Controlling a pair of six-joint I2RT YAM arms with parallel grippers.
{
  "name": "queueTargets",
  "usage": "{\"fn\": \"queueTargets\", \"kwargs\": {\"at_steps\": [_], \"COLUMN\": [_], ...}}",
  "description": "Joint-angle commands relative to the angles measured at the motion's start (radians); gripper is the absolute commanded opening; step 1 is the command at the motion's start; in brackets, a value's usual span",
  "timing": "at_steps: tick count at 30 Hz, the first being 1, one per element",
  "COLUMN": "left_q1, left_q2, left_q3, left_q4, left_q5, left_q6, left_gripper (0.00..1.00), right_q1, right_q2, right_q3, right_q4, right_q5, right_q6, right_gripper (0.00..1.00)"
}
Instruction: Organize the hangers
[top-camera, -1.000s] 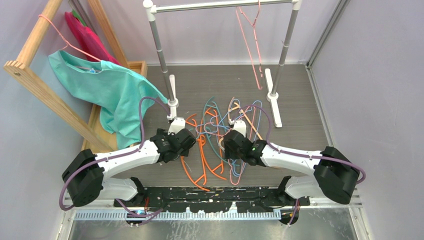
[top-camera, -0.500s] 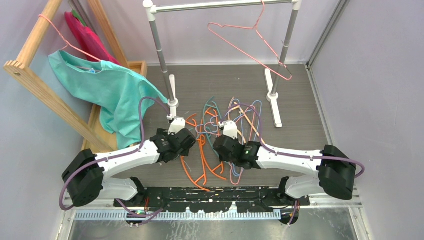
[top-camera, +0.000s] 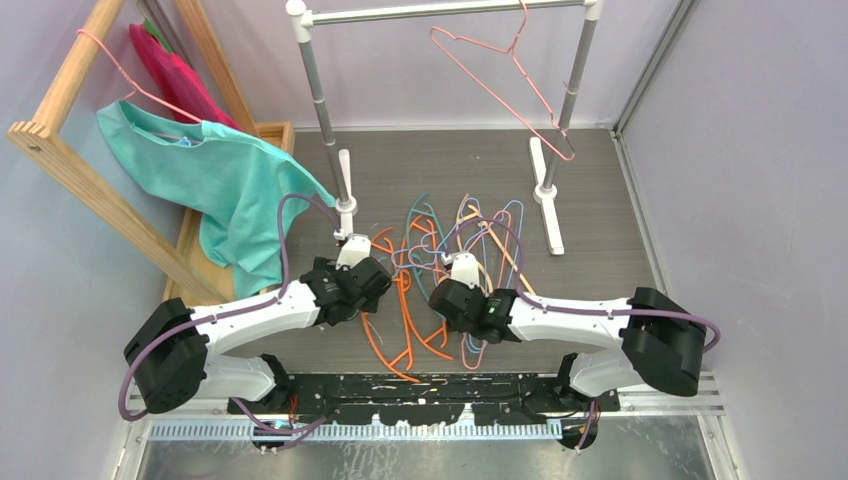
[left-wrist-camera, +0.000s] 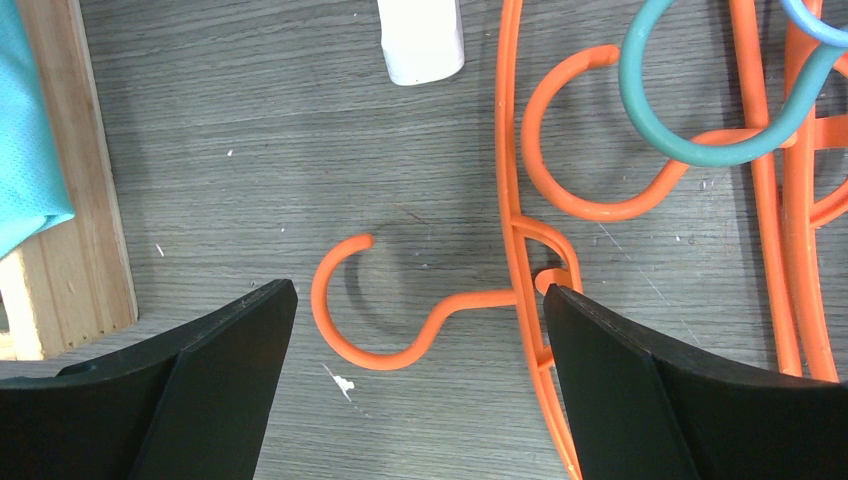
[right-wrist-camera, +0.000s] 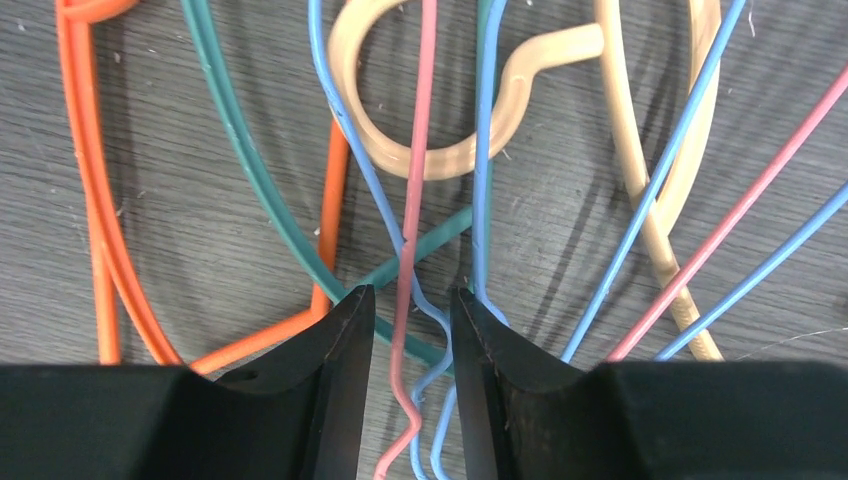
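right gripper sits low over the tangled hangers on the table; jaws narrowed to a slim gap, clamped on nothing yet; a pink wire hanger and a light-blue wire hanger both run through that gap, side by side

left gripper is spread wide and holds nothing; it straddles the hook and neck of an orange hanger lying flat on the table

one pink hanger already hangs on the rail; the rest sit in the heap between the two arms

my read: step in hand is picking the next wire hanger for the rail

- closing as placed likely pinches pink and blue together; nudge sideways so only the pink wire is between the pads, then close
- the wires cross the tan hook and a teal hanger; can't tell which lies over which at every crossing, so lift slowly and watch for neighbours rising with it
- the left could press the orange hanger down to anchor the heap during the lift
- grip near the neck, so the hook stays free for the rail
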Motion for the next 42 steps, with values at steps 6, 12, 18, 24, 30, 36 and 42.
{"fn": "queueTargets", "kwargs": {"at_steps": [6,12,18,24,30,36,42], "left_q1": [0.000,0.000,0.000,0.000,0.000,0.000,0.000], "left_q2": [-0.009,-0.011,-0.031,-0.030,-0.028,-0.040,-0.070], "left_q3": [0.007,0.010,0.005,-0.002,-0.010,-0.010,-0.027], "left_q4": [0.015,0.012,0.021,0.024,0.028,0.012,0.011], "left_q5": [-0.017,-0.017,-0.019,-0.017,-0.012,-0.019,-0.029], "left_q6": [-0.016,-0.018,-0.019,-0.025,-0.044,-0.058,-0.062], "left_gripper": [0.98,0.98,0.98,0.98,0.98,0.98,0.98], "right_q1": [0.001,0.001,0.001,0.002,-0.006,-0.050,-0.115], "right_q2": [0.012,-0.060,-0.193,-0.280,-0.261,-0.193,-0.145], "right_q3": [-0.007,0.038,0.120,0.224,0.338,0.467,0.565], "right_q4": [0.056,0.014,-0.003,0.055,0.184,0.287,0.338], "right_q5": [0.012,0.023,0.042,0.066,0.026,-0.137,-0.234], "right_q6": [0.033,0.025,0.037,0.032,-0.014,-0.028,-0.046], "right_gripper": [0.20,0.01,0.01,0.01,0.01,0.01,0.01]}}
